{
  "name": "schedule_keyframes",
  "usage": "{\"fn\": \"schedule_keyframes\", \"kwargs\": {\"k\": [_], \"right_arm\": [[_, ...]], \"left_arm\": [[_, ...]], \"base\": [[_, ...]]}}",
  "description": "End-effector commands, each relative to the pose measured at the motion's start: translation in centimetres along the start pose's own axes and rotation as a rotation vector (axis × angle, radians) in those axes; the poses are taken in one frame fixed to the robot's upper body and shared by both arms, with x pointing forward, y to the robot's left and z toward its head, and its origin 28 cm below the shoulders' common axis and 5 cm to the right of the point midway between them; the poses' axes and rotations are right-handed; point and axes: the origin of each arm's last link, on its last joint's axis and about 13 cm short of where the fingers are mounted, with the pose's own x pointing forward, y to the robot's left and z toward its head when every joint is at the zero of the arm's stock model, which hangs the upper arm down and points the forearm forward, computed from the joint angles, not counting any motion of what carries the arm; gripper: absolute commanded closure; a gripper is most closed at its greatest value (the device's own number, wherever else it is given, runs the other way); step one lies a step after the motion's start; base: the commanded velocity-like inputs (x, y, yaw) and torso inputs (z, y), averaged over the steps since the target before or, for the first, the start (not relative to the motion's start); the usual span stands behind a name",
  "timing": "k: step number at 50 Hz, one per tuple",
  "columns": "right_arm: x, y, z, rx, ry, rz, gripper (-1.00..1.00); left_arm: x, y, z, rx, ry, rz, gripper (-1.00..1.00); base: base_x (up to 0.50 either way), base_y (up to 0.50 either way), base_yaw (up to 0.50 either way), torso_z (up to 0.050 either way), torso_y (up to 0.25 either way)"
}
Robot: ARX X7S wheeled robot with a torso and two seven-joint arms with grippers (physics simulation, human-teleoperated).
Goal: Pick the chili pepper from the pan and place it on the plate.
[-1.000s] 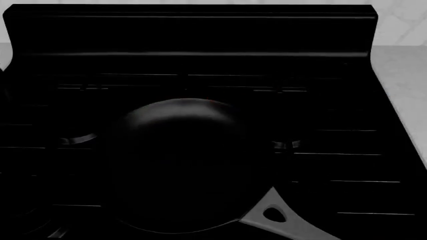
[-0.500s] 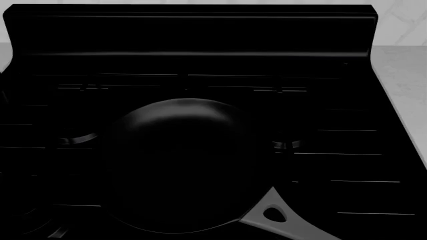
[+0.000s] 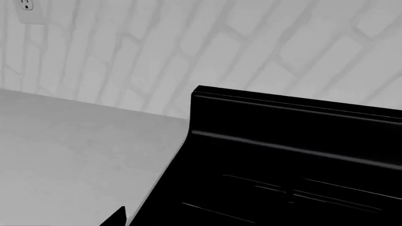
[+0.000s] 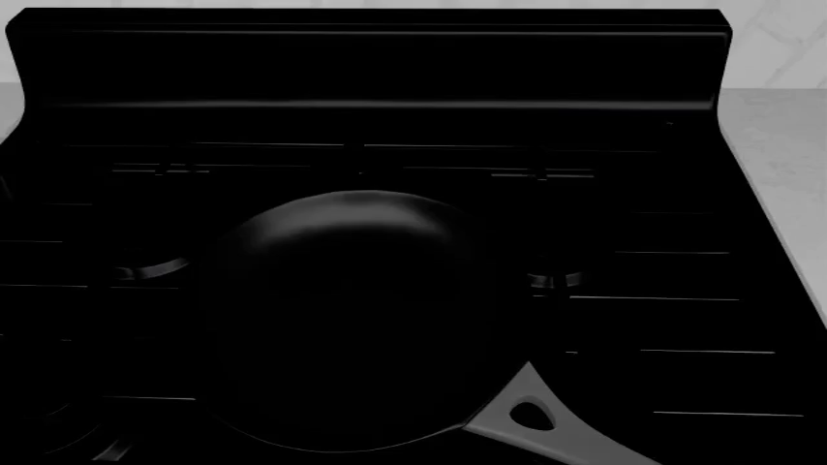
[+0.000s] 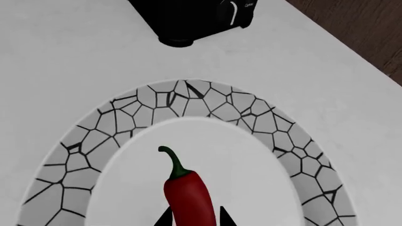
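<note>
The chili pepper (image 5: 188,193), glossy red with a green stem, is over the plain white centre of the plate (image 5: 207,101) in the right wrist view. My right gripper (image 5: 193,217) has its two dark fingertips close against either side of the pepper, shut on it. I cannot tell whether the pepper rests on the plate or hangs just above it. The black pan (image 4: 343,320) sits on the stove in the head view, with its grey handle (image 4: 543,421) pointing to the lower right, and no pepper shows in it. Of my left gripper only one dark fingertip (image 3: 119,217) shows.
The black stove (image 4: 387,87) fills the head view, with white counter (image 4: 776,145) to its right. A black toaster-like appliance (image 5: 195,19) stands on the counter beyond the plate. The counter's edge and wooden floor (image 5: 364,28) lie past it. A tiled wall (image 3: 188,47) rises behind the stove.
The head view has not shifted. The pan and stove have not moved.
</note>
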Motion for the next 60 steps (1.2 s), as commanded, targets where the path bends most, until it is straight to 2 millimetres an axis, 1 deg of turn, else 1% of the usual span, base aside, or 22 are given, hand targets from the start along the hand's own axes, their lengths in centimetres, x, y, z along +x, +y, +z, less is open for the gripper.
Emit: {"fn": "schedule_keyframes", "kwargs": {"k": [1,25,60], "right_arm": [[0.5,0.9,0.2,-0.01,-0.014,0.032,1.0],[0.4,1.3,-0.7,-0.002,0.007,0.04,1.0],[2.0,1.8,-1.8,-0.011,0.046,0.04,1.0]], "left_arm": [[0.3,-0.1,0.2,-0.022,-0.014,-0.006,-1.0],[0.1,-0.2,0.5,-0.019,-0.012,0.0,-1.0],[0.3,-0.1,0.1,-0.021,-0.003,0.006,-1.0]], "base": [[0.0,0.0,0.0,0.0,0.0],[0.0,0.0,0.0,0.0,0.0],[0.0,0.0,0.0,0.0,0.0]]}}
